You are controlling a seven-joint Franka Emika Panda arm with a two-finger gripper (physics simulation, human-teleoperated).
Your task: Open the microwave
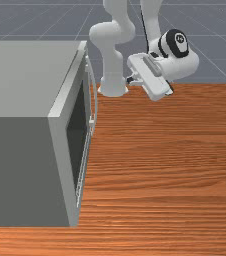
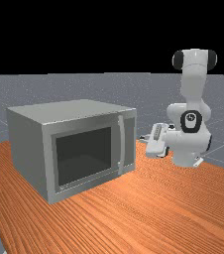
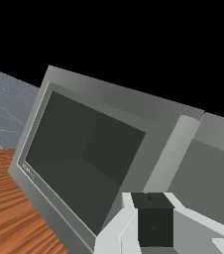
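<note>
Hand [image 2: 142, 138] — open or closed, can't tell — stands off the upright handle [image 2: 122, 146], which lies to the far view's left.

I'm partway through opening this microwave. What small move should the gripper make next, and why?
I'd ease the gripper toward the front view's left, closing in on the long microwave door handle, then check alignment. The door looks shut, and the front view shows a gap between gripper and handle.
</note>
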